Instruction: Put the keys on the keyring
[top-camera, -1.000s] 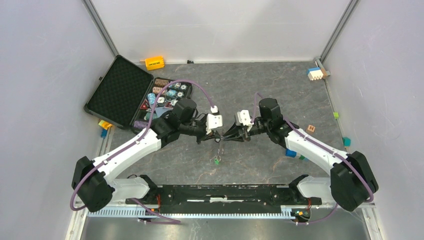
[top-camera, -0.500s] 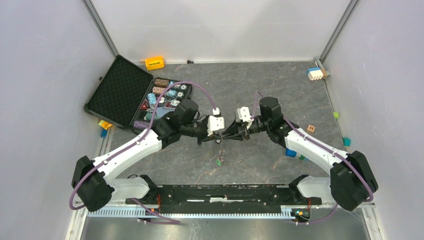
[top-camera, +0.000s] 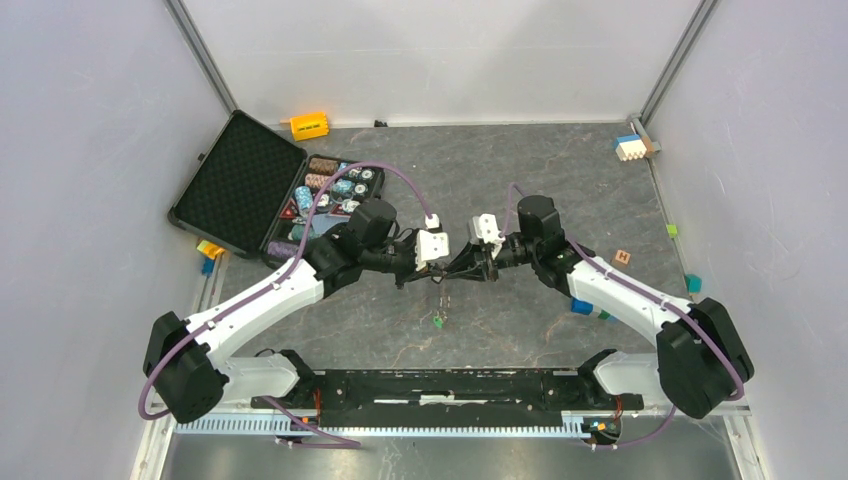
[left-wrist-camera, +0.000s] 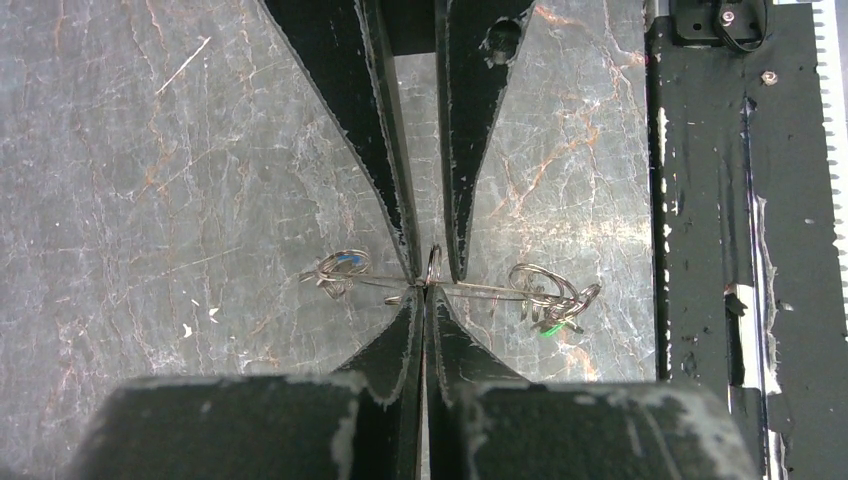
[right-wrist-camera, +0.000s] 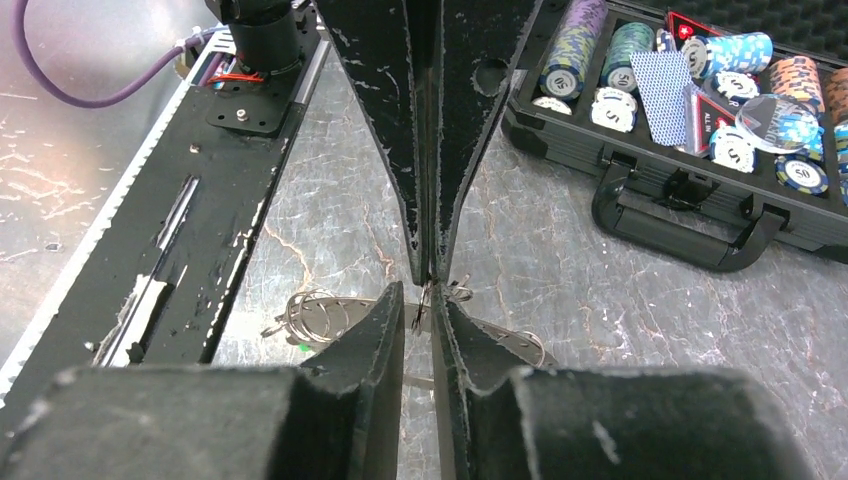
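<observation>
Keyring (left-wrist-camera: 480, 291) is pinched in L gripper (left-wrist-camera: 422, 298): both tips shut tight on it, no gap btwn them. L wrist cam sees it nearly edge-on, so it reads as a thin grey metal line; R wrist cam sees it at a slant, as a wider flat band running crosswise past the tips.

R gripper (left-wrist-camera: 432, 268) faces L from the opposite side, tip to tip. Its jaws stand a little apart w/ a small upright loop (left-wrist-camera: 433, 262) in the gap. Can't tell whether either R finger touches that loop or the keyring.

Out along the keyring, a bunch of small split rings (left-wrist-camera: 535, 283) sits at the end nearer the base rail (left-wrist-camera: 700, 250), w/ green key (left-wrist-camera: 548, 328) among them. At the far end is another ring cluster w/ blue key (left-wrist-camera: 347, 262). Only the coloured bits of the keys show; blades too small to make out.

Top cam: grippers meet over mid table (top-camera: 560, 170), keyring dangling just below them toward the arm bases, green key lowest. Can't tell if it touches the tabletop.

Further out on L side is an open black case (top-camera: 235, 180) w/ poker chips (right-wrist-camera: 625, 45). Toy blocks (top-camera: 630, 147) sit in the far R corner, well apart.
</observation>
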